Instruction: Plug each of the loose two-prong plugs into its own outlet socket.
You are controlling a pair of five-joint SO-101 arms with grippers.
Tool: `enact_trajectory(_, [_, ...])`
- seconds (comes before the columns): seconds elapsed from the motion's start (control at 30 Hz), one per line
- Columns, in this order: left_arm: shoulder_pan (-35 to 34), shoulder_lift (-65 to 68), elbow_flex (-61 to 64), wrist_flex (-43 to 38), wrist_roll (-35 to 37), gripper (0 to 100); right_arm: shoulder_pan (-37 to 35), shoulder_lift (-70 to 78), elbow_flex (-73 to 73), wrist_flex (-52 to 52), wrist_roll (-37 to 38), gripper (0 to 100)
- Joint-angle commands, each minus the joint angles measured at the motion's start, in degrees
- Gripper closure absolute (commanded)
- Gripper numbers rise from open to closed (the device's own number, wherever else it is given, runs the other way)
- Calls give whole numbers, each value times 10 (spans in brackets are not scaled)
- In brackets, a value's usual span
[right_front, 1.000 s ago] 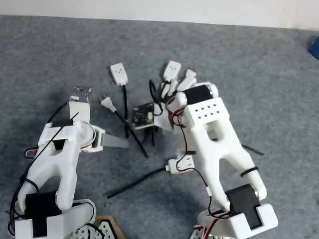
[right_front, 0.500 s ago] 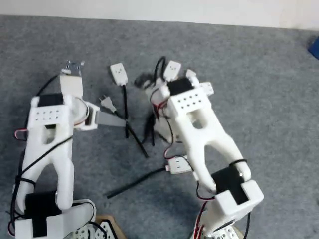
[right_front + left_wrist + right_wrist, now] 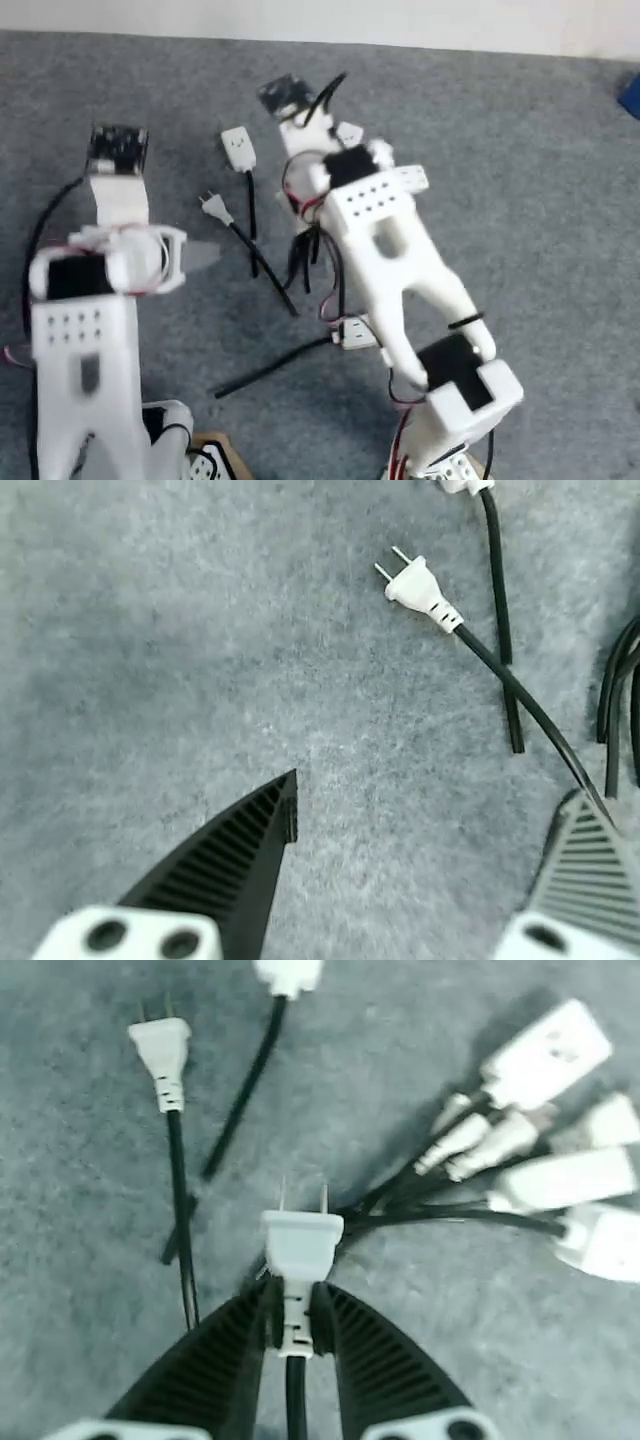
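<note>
My right gripper (image 3: 295, 1295) is shut on a white two-prong plug (image 3: 301, 1243), holding it by the neck where the black cable leaves, prongs pointing away above the carpet. A second loose plug (image 3: 160, 1045) (image 3: 212, 207) lies flat on the carpet with its black cable trailing. It also lies ahead of my left gripper (image 3: 435, 790), which hangs open with nothing between its fingers. A single white socket (image 3: 238, 147) lies beyond that plug. Several more white sockets (image 3: 550, 1050) lie bunched together on black cables (image 3: 440, 1210).
Grey carpet (image 3: 520, 180) covers the whole work area. Another white socket (image 3: 360, 330) on a black cable lies near the right arm's base. Black cables (image 3: 255, 260) cross between the arms. A blue object (image 3: 632, 95) pokes in at the far right edge.
Both arms have risen from the carpet. The right wrist has swung toward the far side over the sockets. The left arm has drawn up and away from the loose plug.
</note>
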Motion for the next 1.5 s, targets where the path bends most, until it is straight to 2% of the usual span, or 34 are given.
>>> enact_trajectory(0.0, [23,-38,70,-41,-5,530,-25,-106,103,-79,0,991])
enact_trajectory(0.07, [33,-39,77,-33,-8,501,-16,-170,160,-63,18,991])
enact_trajectory(0.17, [73,-40,78,-6,-38,504,31,-255,189,18,51,991])
enact_trajectory(0.27, [145,-40,77,1,-41,505,114,-282,155,99,85,991])
enact_trajectory(0.37, [217,-38,80,8,-43,505,216,-248,110,167,123,991])
enact_trajectory(0.47, [285,-38,80,33,-86,505,305,-220,98,156,113,991])
enact_trajectory(0.57, [349,-38,80,36,-119,505,348,-214,131,107,84,991])
enact_trajectory(0.7, [398,10,80,33,-136,505,357,-210,204,39,61,991])
enact_trajectory(0.83, [429,160,65,-19,-141,530,355,-211,269,-11,60,991])
enact_trajectory(0.97, [472,324,-4,-66,-151,578,358,-213,296,-32,60,991])
enact_trajectory(1.1, [511,443,-102,-50,-177,608,377,-215,295,-31,63,991])
enact_trajectory(1.47, [524,495,-299,24,-177,608,422,-215,299,-42,80,991])
